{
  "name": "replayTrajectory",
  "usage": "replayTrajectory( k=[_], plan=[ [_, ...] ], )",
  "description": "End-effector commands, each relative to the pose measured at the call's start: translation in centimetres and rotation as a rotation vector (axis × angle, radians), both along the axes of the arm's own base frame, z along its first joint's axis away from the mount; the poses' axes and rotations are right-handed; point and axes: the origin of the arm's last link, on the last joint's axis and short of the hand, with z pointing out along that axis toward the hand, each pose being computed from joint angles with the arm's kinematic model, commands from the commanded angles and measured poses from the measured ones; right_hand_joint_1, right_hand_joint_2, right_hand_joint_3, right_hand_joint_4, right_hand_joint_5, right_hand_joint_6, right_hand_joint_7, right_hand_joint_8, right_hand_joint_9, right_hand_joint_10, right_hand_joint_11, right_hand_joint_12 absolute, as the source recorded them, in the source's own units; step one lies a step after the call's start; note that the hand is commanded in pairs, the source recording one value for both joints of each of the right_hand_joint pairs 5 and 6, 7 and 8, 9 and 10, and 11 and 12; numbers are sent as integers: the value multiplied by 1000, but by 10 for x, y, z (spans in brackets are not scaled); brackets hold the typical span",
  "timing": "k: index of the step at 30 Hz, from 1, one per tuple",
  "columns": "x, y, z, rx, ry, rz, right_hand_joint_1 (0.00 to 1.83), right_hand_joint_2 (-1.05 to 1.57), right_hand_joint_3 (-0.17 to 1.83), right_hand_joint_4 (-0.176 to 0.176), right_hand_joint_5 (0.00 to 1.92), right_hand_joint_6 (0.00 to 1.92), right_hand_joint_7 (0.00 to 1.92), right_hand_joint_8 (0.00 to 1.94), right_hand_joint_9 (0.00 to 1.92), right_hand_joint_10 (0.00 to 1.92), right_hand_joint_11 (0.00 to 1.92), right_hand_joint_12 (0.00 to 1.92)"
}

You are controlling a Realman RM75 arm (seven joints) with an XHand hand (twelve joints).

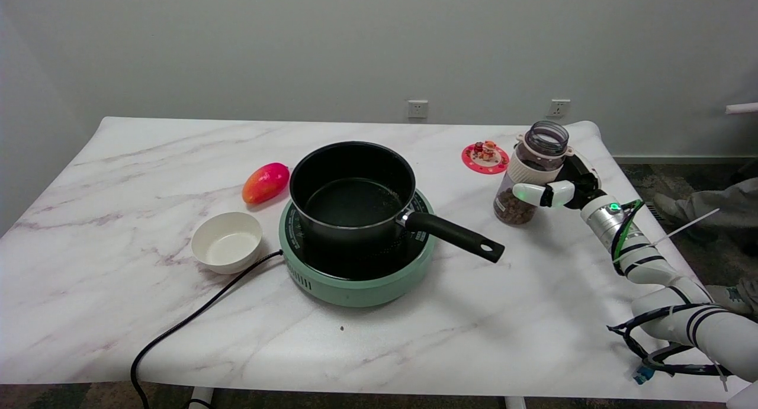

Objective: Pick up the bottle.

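The bottle is a clear jar with an open mouth, a white band round its middle and brown pellets in its bottom. It stands at the right side of the marble table, leaning slightly, and I cannot tell whether its base touches the table. My right hand reaches in from the lower right and grips the bottle from its right side. One white fingertip wraps across the bottle's front. The fingers behind the bottle are hidden.
A black pot sits on a green induction cooker, its handle pointing toward the bottle. A red coaster lies behind the bottle. A mango, a white bowl and a black cord lie left.
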Motion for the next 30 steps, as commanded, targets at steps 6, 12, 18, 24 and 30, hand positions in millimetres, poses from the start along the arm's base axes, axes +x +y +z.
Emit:
replayTrajectory(
  k=[6, 12, 18, 24, 30],
  plan=[
    [3, -2, 3, -16, -5, 3, 1545, -16, 1279, 0, 847, 847, 1177, 1177, 1057, 1057, 682, 682],
    [5, -3, 4, -18, -11, 13, 1544, 13, 1353, 0, 1001, 1001, 1251, 1251, 1121, 1121, 824, 824],
    [4, -2, 4, -18, -12, 12, 1546, 67, 1351, 0, 1132, 1132, 1320, 1320, 1188, 1188, 929, 929],
    [5, -3, 3, -15, -9, 11, 1552, 134, 1307, 0, 1241, 1241, 1399, 1399, 1257, 1257, 1010, 1010],
    [9, -5, 2, -8, -6, 25, 1551, 221, 1198, 0, 1359, 1359, 1459, 1459, 1290, 1290, 1048, 1048]
  ],
)
